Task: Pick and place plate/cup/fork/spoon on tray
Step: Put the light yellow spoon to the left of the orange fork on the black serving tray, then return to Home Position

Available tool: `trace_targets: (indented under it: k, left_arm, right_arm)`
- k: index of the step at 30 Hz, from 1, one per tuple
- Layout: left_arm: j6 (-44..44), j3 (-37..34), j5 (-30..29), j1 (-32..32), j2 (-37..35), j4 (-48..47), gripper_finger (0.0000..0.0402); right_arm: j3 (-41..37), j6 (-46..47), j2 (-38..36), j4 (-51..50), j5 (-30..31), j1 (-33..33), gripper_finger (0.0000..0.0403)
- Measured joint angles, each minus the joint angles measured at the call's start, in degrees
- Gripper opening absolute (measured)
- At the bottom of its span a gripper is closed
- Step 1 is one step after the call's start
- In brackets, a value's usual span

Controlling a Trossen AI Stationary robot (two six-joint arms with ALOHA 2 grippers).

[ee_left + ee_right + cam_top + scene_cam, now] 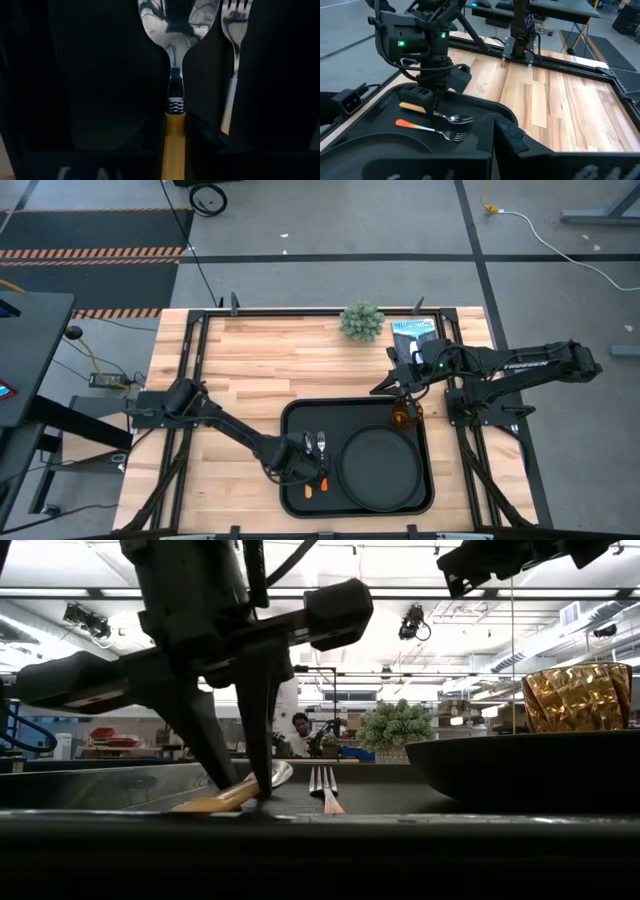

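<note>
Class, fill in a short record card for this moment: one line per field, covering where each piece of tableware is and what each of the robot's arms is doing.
tray: on the wooden table, near its front edge
plate: on the tray, right part
cup: on the tray, at its back right corner
fork: flat on the tray, left of the plate
spoon: on the tray beside the fork, handle between the left gripper's jaws
left gripper: down over the spoon's handle, not yet closed on it
right gripper: above the table, behind the cup, holding nothing
</note>
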Motion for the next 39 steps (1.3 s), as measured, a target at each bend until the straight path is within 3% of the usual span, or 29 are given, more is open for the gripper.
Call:
trace_targets:
  k: [6, 14, 19, 27, 32, 39]
  left_arm:
    - [0.0, 0.0, -0.1, 0.1, 0.0, -0.5, 0.008]
    - [0.8, 0.0, -0.3, 0.1, 0.0, -0.7, 0.0131]
    - [5.4, 0.0, -0.7, 0.0, -1.8, -1.4, 0.0153]
    - [14.7, 0.0, -3.9, 0.3, -7.5, -8.0, 0.0155]
    - [35.2, 0.0, -9.1, 1.3, -9.0, -5.7, 0.0155]
    - [83.7, 0.0, -19.0, 4.1, -9.3, 7.4, 0.0155]
  right_arm:
    - [0.0, 0.0, 0.0, -0.2, 0.0, 0.0, 0.0012]
    - [0.0, 0.0, 0.0, -0.4, -0.1, 0.0, 0.0012]
    - [0.0, 0.2, 0.0, -0.6, -0.1, 0.0, 0.0012]
    - [0.0, 0.4, 0.0, 0.0, -0.1, 0.0, 0.0012]
    - [0.0, 1.4, 0.2, 0.7, -0.1, 0.0, 0.0012]
    - [0.0, 1.5, 0.2, 2.8, 0.3, -0.5, 0.0012]
